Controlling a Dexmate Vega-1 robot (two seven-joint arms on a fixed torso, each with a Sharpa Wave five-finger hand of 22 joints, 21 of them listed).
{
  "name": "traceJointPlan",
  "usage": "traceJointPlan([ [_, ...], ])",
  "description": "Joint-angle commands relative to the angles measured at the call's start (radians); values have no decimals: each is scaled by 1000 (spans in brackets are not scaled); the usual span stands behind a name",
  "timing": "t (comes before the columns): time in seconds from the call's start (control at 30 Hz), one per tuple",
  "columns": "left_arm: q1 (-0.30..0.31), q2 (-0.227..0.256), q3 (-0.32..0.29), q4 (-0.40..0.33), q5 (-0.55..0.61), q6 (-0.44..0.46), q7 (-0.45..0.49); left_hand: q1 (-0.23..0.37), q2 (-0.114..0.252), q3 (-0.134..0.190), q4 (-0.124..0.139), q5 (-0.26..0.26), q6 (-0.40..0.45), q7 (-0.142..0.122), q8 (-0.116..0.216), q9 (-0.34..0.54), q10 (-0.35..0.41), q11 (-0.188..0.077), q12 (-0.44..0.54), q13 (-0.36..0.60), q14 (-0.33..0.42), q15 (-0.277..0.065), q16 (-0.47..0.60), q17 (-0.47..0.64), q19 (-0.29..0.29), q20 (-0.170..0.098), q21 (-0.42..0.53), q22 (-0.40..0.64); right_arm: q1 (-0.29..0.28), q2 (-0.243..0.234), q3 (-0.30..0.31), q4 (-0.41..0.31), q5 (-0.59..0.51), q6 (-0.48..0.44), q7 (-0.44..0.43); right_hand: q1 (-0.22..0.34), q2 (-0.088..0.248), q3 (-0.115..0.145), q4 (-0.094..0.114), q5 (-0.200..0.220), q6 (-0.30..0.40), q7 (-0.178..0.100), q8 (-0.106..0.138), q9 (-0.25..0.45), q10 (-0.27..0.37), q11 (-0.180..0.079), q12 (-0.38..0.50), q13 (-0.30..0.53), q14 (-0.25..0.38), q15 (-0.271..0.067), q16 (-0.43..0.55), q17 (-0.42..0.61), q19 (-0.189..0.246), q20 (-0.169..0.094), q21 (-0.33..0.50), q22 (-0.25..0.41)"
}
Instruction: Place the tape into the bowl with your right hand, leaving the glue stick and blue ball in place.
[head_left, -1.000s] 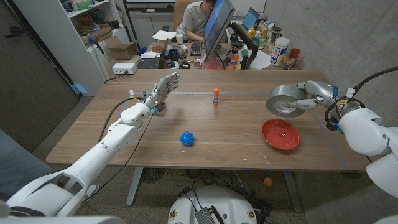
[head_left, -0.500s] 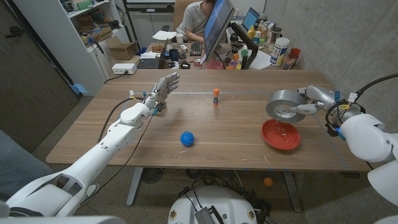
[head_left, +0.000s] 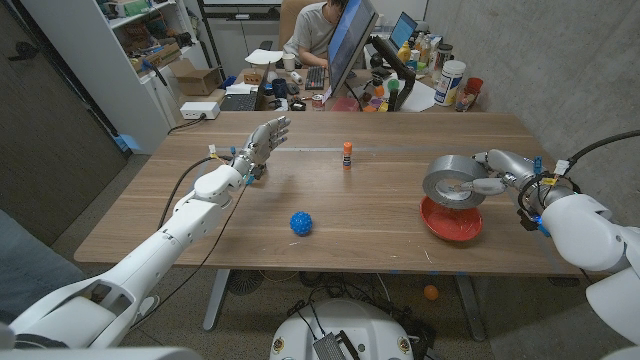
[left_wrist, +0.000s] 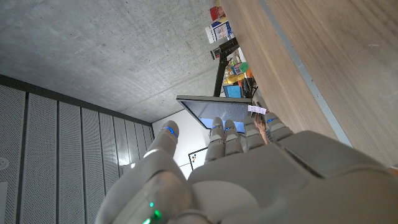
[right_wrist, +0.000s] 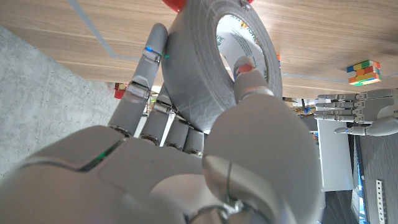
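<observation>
Right now the relation that matters is tape to bowl: the grey tape (head_left: 455, 183) hangs above the red bowl (head_left: 452, 221), overlapping the bowl's far rim in the head view, and no part of it looks to be resting in the bowl yet. The roll is held tilted, its open core facing roughly toward the camera and a little upward, so its axis leans rather than standing upright. The right robot hand (head_left: 497, 170) holds it from the side away from the counter's middle; in the right wrist view the thumb reaches into the core while the fingers (right_wrist: 138, 81) lie along the outer wall of the tape (right_wrist: 205, 62), a firm pinch across the roll's wall. A sliver of the bowl (right_wrist: 176, 4) shows just past the roll there.

Judging from this, the carry is nearly done, and what is left is a slight move toward the bowl's centre, a lowering, and a release. A roll let go on its tilt might roll or tip against the rim.

The left robot hand (head_left: 262, 142) stands well away from the bowl across the counter (head_left: 200, 215), fingers apart and holding nothing. The blue ball (head_left: 301, 222) and glue stick (head_left: 347, 153) sit apart from both hands, toward the counter's middle.
</observation>
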Motion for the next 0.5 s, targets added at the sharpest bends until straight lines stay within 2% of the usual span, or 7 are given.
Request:
traceJointPlan([
  [0.03, 8, 6, -5, -20, 4, -5, 8, 4, -1, 4, -1, 7, 4, 3, -1, 3, -1, 7, 0, 2, -9, 4, 2, 4, -7, 0, 4, 4, -8, -7, -20, 12, 22, -20, -7, 80, 87, 27, 19, -2, 175, -163, 8, 2, 11, 2, -2, 6, 40, -31, 5, 4, -6, -1, 4, 0],
  [0.5, 18, 16, -2, -42, 9, -3, 7, 4, -1, 3, -1, 7, 4, 4, -1, 3, -1, 8, 0, 2, -9, 4, 3, 4, -11, 0, 3, 4, 8, -33, -44, 50, 86, -51, -26, 77, 92, 25, 23, -4, 175, -163, 9, 1, 13, 2, -4, 8, 42, -33, 6, 12, -4, -3, 6, 0],
])
